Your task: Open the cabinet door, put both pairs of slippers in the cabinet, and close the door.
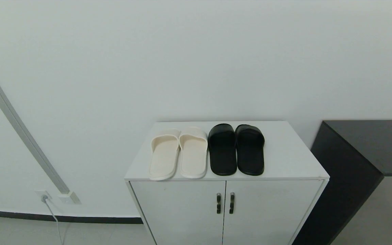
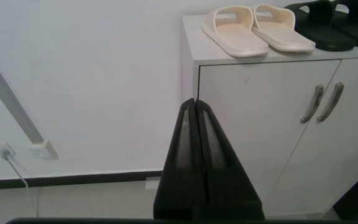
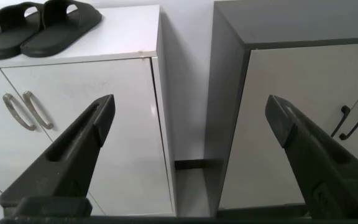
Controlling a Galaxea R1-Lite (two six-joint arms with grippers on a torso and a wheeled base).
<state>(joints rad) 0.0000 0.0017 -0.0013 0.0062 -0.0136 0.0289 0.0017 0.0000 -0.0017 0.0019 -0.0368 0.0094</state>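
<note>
The left gripper (image 2: 195,155) has its fingers pressed together before the left door (image 2: 253,118). The right gripper (image 3: 191,137), spread wide, points past the cabinet's (image 1: 284,160) right edge. Between them, at the shut doors' seam, stand upright handles (image 1: 218,202); neither arm looks clearly nearer. On top lie the white slippers (image 1: 179,153) and black slippers (image 1: 237,149).

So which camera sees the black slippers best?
The head view: both black slippers lie whole, side by side on the cabinet. The left wrist view cuts them off at its edge; the right wrist view sees them low, from the side.
</note>
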